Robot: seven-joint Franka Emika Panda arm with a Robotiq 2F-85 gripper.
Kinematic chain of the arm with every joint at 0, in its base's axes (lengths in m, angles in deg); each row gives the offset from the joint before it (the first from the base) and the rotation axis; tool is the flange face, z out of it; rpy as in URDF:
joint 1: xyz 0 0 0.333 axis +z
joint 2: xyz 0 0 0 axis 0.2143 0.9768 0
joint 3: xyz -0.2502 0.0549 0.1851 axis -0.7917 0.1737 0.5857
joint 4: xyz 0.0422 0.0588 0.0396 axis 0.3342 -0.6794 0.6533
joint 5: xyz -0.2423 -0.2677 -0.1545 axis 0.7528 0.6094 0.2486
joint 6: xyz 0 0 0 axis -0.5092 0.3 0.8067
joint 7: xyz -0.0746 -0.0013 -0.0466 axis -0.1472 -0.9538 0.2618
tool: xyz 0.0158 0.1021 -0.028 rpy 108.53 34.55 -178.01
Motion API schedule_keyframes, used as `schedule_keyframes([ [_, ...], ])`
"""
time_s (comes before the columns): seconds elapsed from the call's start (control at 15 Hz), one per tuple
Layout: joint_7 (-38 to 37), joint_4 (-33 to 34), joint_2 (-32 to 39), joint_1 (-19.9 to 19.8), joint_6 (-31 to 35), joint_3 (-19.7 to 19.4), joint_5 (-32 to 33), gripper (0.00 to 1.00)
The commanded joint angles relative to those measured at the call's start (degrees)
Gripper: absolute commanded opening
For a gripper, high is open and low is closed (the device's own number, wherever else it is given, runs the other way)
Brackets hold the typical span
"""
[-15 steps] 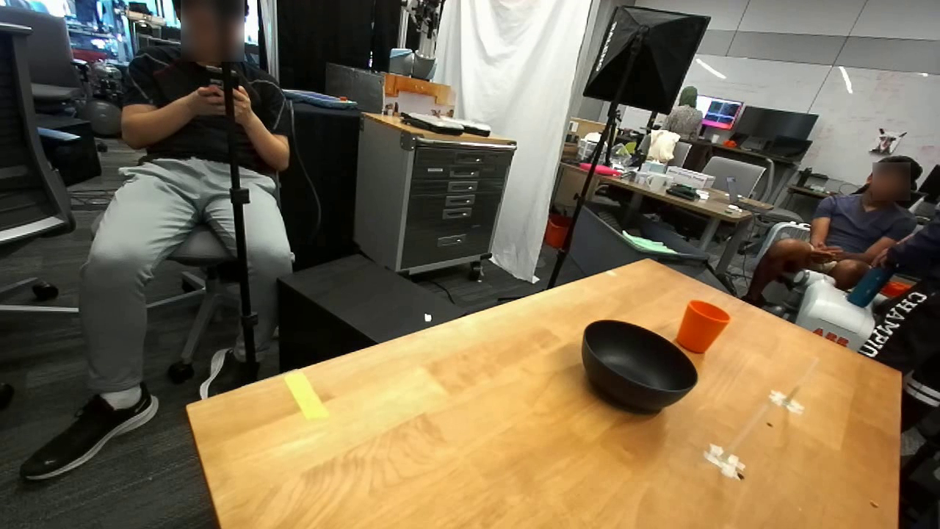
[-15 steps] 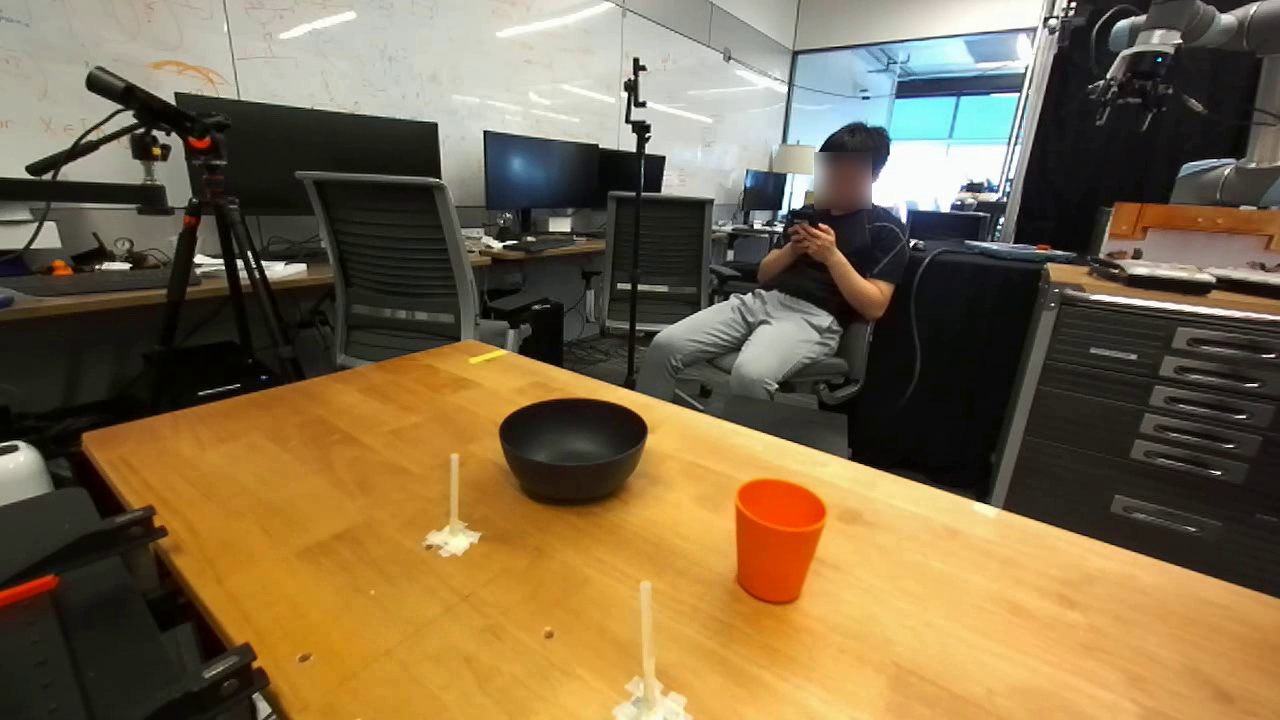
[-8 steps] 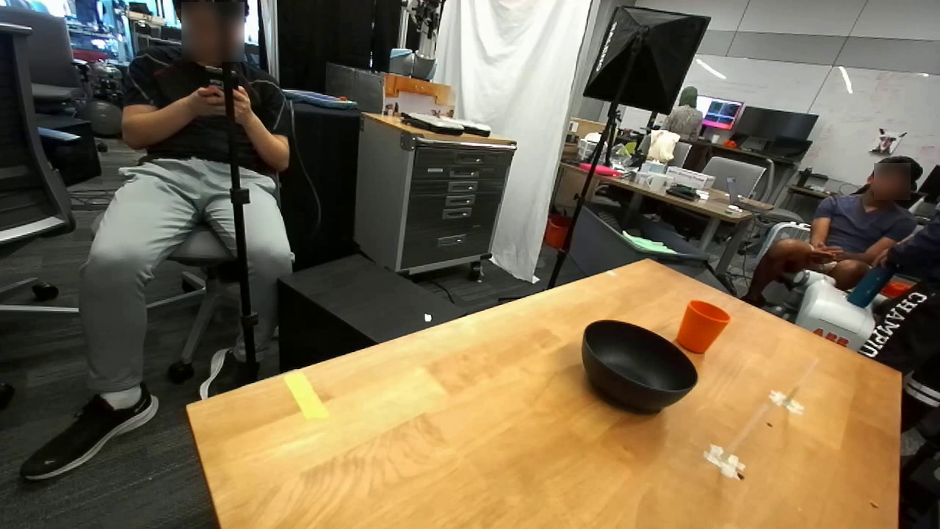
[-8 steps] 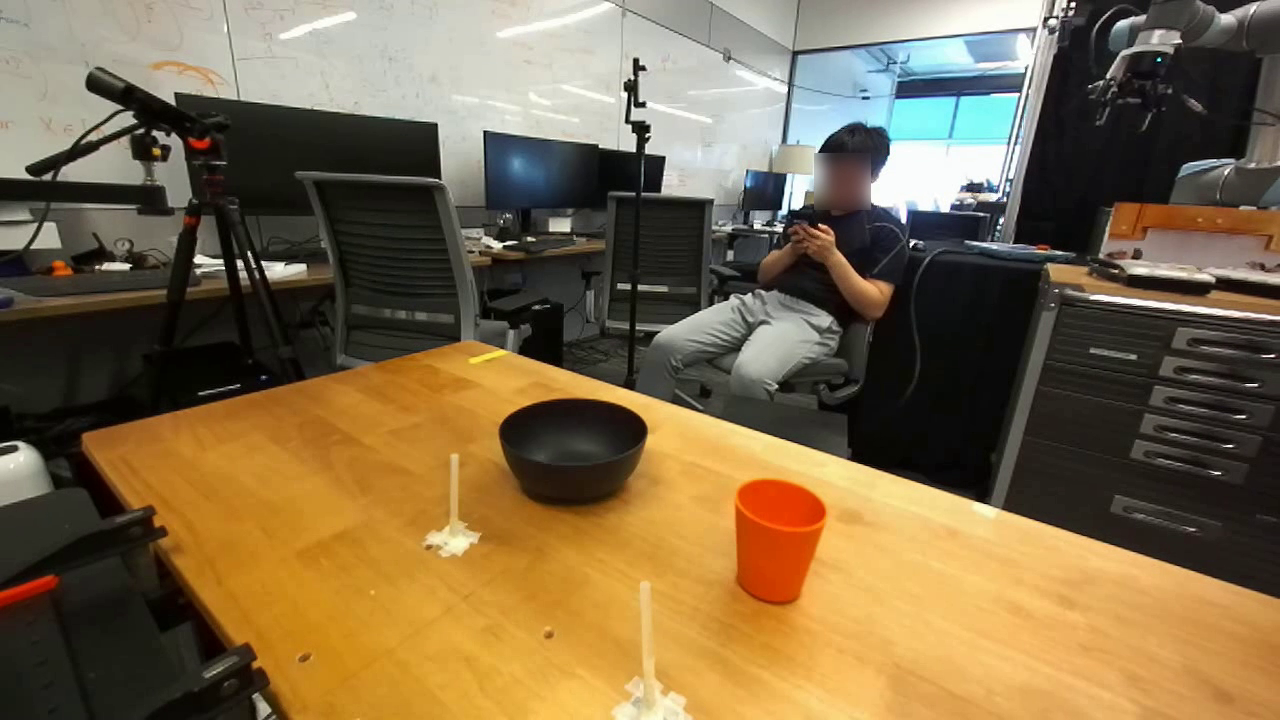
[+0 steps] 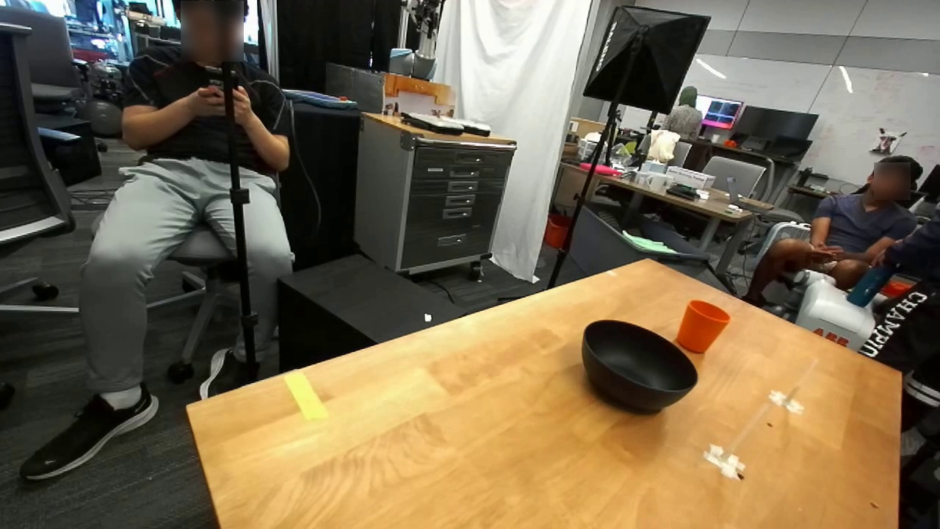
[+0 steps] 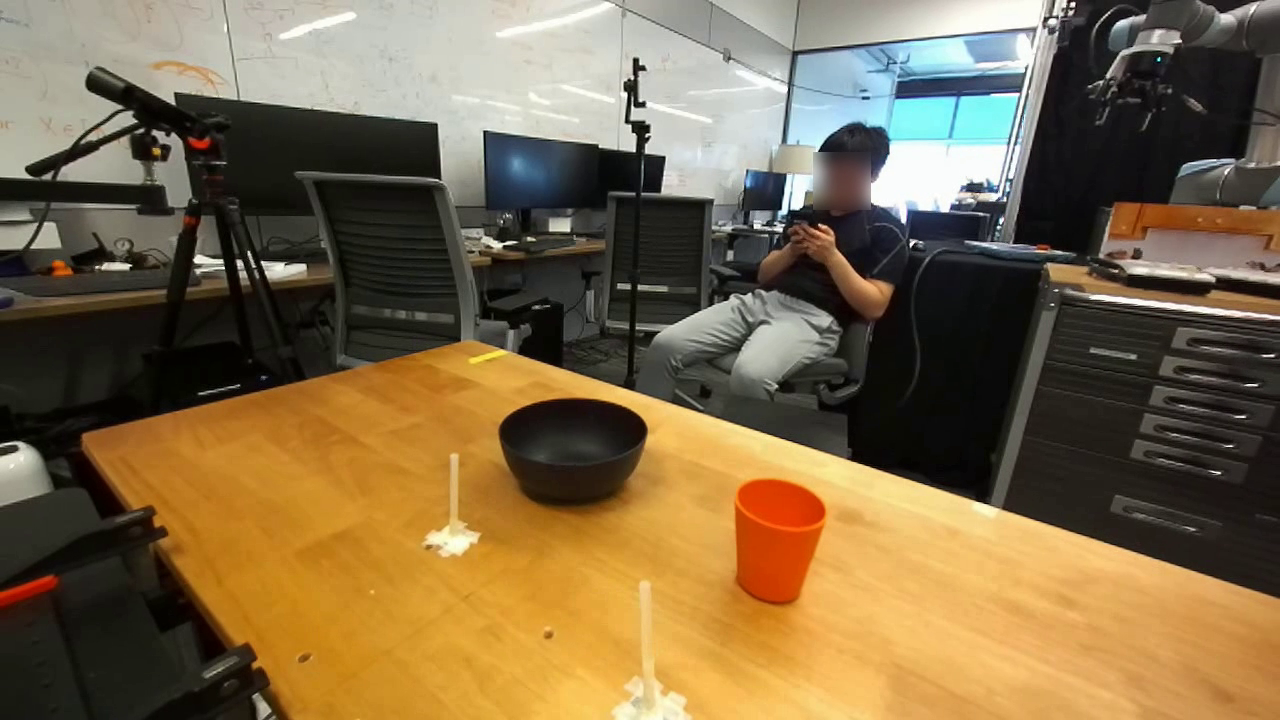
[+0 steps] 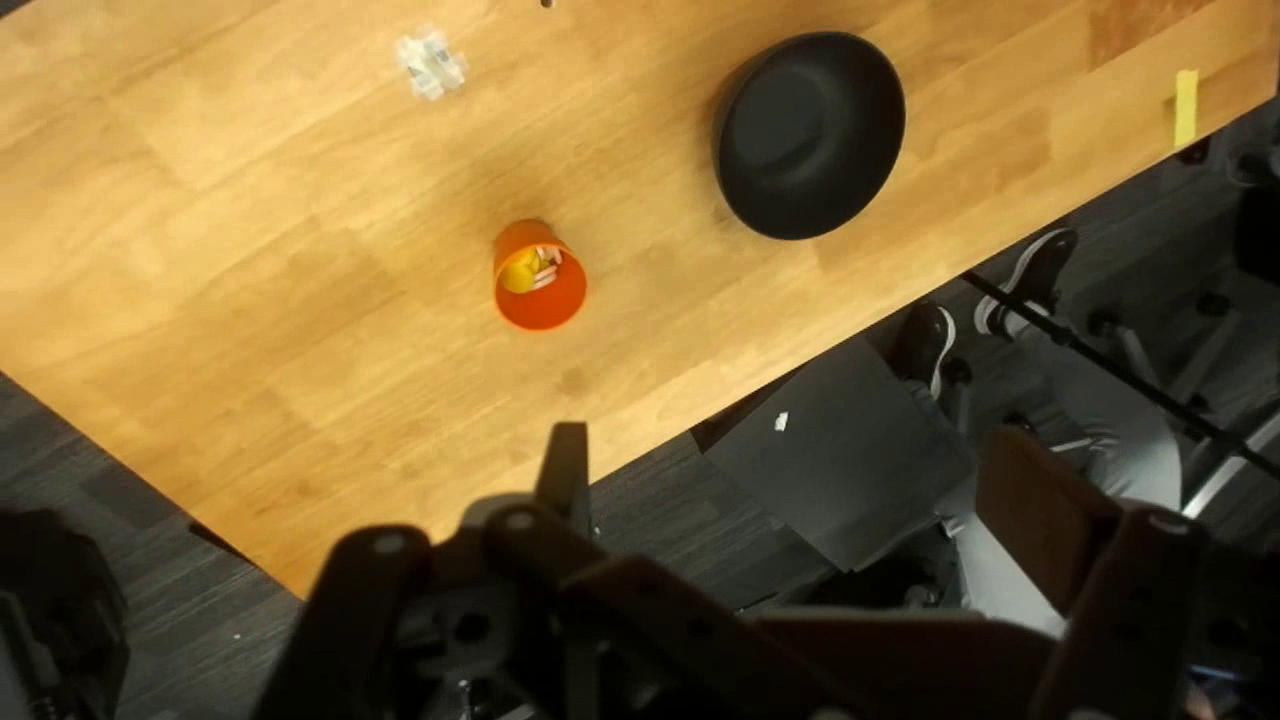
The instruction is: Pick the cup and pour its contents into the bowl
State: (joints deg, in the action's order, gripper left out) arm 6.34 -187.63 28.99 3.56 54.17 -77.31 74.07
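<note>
Lowered off-centre, the empty, wide-set end effector (image 7: 790, 460) could topple the orange cup (image 7: 548, 306), left of the black bowl (image 7: 810, 135) in the wrist view, spilling yellow-and-pale pieces (image 7: 530, 270).

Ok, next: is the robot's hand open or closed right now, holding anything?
Hand: open, nothing between its fingers; the cup stands on the table.

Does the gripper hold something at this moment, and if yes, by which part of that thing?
Nothing is held: the gripper is open, and the cup stands apart from it on the table.
</note>
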Motion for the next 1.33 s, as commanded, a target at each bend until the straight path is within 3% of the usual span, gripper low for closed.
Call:
schedule_keyframes([
  [0.0,1.9,11.0,9.9,-0.9,-6.7,-1.6,-3.9,1.0],
  [0.6,3.9,22.9,25.0,-7.0,-9.2,-1.3,-7.7,1.0],
  [1.27,3.1,21.4,32.7,-9.3,-4.1,2.2,-5.9,1.0],
])
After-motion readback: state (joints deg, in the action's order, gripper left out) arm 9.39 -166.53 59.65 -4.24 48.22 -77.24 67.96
